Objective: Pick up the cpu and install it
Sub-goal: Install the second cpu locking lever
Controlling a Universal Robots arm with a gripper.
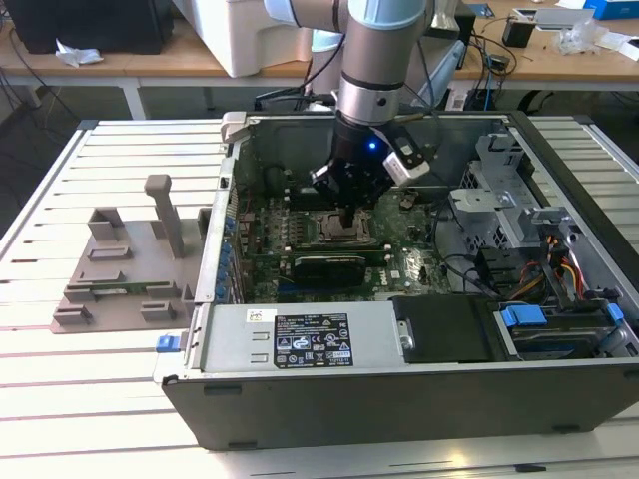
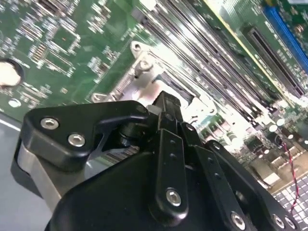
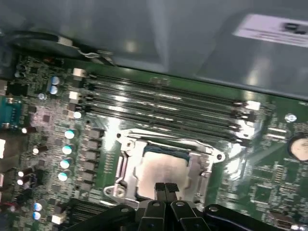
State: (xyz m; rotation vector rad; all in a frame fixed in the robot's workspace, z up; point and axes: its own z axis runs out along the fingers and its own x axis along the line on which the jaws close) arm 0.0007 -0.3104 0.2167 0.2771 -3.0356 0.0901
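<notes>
Hovering low inside the open computer case [image 1: 419, 389], the end effector [image 1: 344, 212] sits right over the motherboard socket [image 3: 166, 168], roughly in the middle of the green motherboard [image 3: 269, 178]. Its fingertips [image 3: 166, 188] are pressed together, narrow, with nothing visibly gripped between them in the first wrist view. The cpu [image 3: 163, 171], its pale metal top catching the light, lies inside the socket's silver frame, just beneath those closed tips; whether they touch it I can't tell. It looks seated, though the frame does not appear clamped over it.

My worry is pressure. If the tips bear down off-centre, the chip could tilt in its bed and the contacts beneath could suffer. A sideways drag could nudge it out of alignment, or catch the frame's edge. The memory slots [image 3: 163, 103] run just beyond the socket, so a stray move that way risks knocking their latches.
</notes>
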